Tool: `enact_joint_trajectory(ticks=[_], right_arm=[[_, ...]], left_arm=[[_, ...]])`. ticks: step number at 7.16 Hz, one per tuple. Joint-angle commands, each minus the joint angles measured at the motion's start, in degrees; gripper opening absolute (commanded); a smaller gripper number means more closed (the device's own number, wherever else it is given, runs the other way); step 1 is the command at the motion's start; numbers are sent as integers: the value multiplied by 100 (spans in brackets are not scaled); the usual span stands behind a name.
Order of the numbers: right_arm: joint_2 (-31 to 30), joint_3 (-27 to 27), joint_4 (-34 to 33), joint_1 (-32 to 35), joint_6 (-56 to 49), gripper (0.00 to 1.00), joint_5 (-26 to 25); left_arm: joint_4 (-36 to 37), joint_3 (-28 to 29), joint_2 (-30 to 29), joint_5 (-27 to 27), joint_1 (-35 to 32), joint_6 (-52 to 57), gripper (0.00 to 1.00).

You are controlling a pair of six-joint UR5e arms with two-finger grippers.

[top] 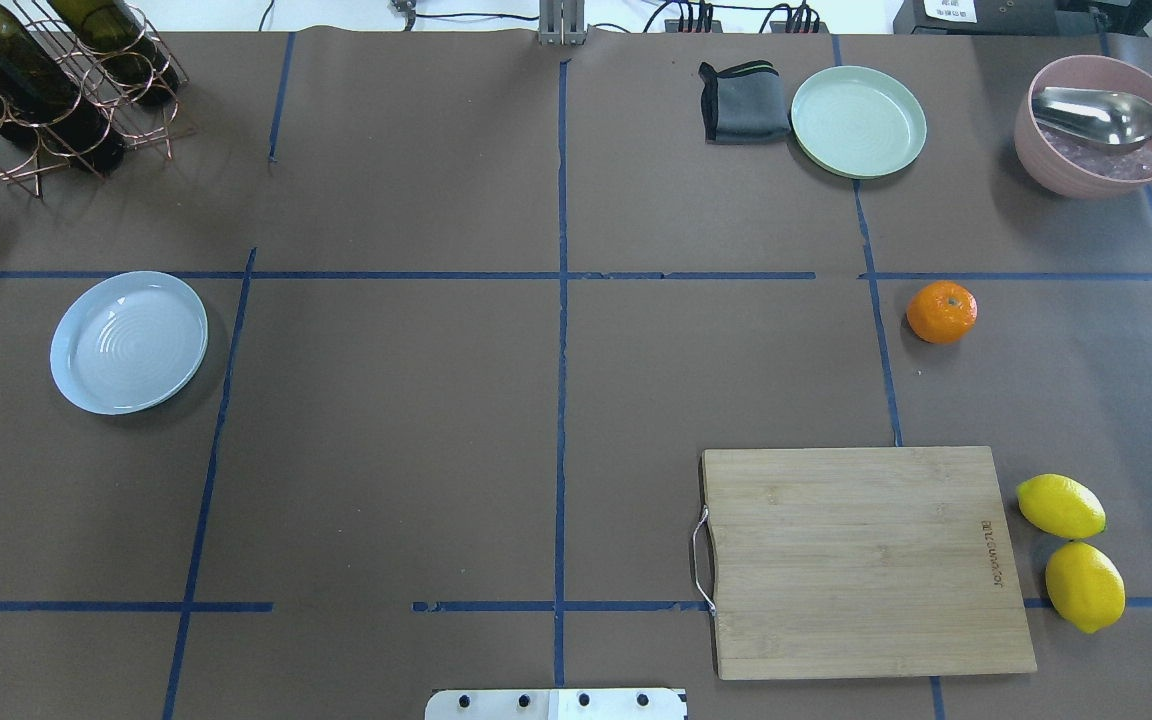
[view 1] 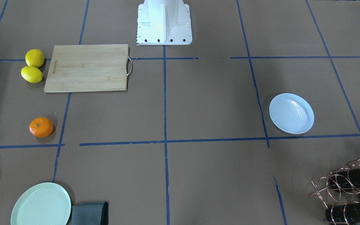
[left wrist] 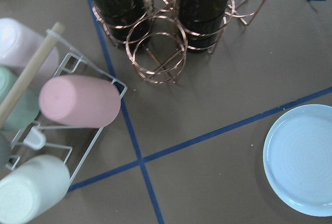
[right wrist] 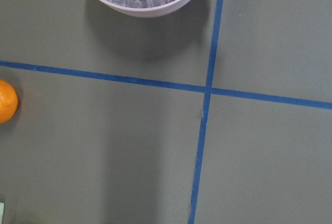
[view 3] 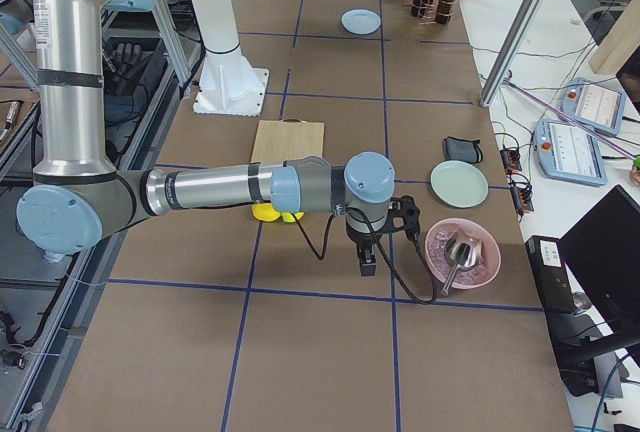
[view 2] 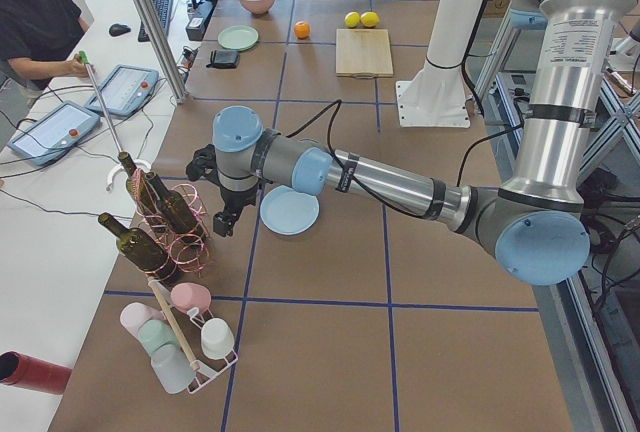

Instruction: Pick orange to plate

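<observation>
The orange (top: pixel 941 311) lies on the brown table on my right side, alone beside a blue tape line; it also shows as the orange (view 1: pixel 41 127) and, at the left edge of the right wrist view, the orange (right wrist: pixel 6 101). The pale bluish plate (top: pixel 128 341) with ripple rings sits far off on my left side, empty, also seen as the plate (left wrist: pixel 303 159). My left gripper (view 2: pixel 224 224) hangs over the table beside the plate (view 2: pixel 290 210). My right gripper (view 3: pixel 367 262) hovers between the orange's area and a pink bowl. Both grippers are open.
A wooden cutting board (top: pixel 866 560) and two lemons (top: pixel 1071 545) lie near my right side. A green plate (top: pixel 858 121), a grey cloth (top: pixel 741 100) and a pink bowl (top: pixel 1101 130) holding a spoon stand at the back right. A copper bottle rack (top: pixel 46 90) fills the back left.
</observation>
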Motion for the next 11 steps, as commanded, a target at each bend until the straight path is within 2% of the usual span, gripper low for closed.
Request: enact_joint_trajectory(ticks=[1, 2, 4, 5, 6, 7, 8, 11], right_arm=[[148, -111, -7, -4, 33, 100, 86], [148, -102, 2, -4, 68, 100, 86], [175, -111, -16, -12, 226, 100, 112], [192, -111, -7, -13, 279, 100, 121], [210, -93, -7, -13, 271, 100, 130], [219, -102, -7, -13, 271, 100, 130], [219, -93, -7, -21, 271, 100, 139], [210, -111, -7, -30, 271, 100, 340]], left_arm=[[-279, 3, -162, 12, 690, -283, 100], [-393, 29, -170, 47, 955, -1043, 100], [-885, 117, -57, 47, 1071, -2037, 100], [-1347, 239, 66, 47, 1080, -2513, 100], [-2092, 406, 250, 299, 1185, -3197, 100], [-3047, 625, 617, 1007, 1534, -3743, 100], [-3570, 888, 647, 1257, 1851, -4549, 100], [-4022, 1154, 717, 1795, 2572, -5660, 97]])
